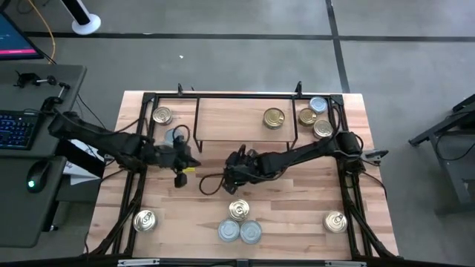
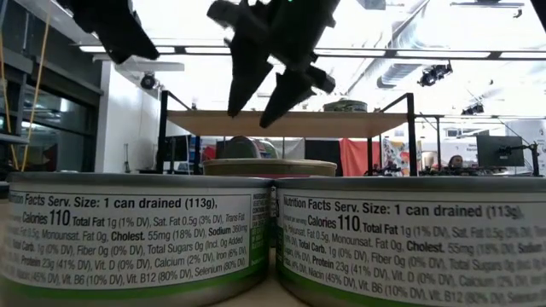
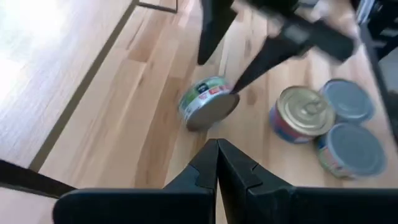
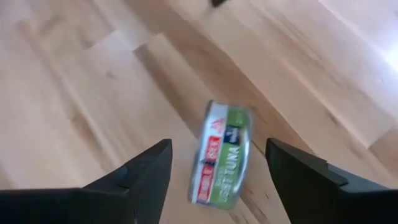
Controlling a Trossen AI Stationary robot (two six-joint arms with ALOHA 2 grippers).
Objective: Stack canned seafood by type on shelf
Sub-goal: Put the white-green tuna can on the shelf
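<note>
Below the right gripper (image 4: 217,171), fingers wide and holding nothing, a can (image 4: 224,155) tilts on edge.

You get even, bright overhead light on the table (image 1: 297,185), soft shadows only. Ceiling strip lights blow out the low view, arms silhouetted black there. The tipped can (image 4: 225,155) is motion-blurred in the right wrist view; left wrist view is soft, window glare washing its corner.
</note>
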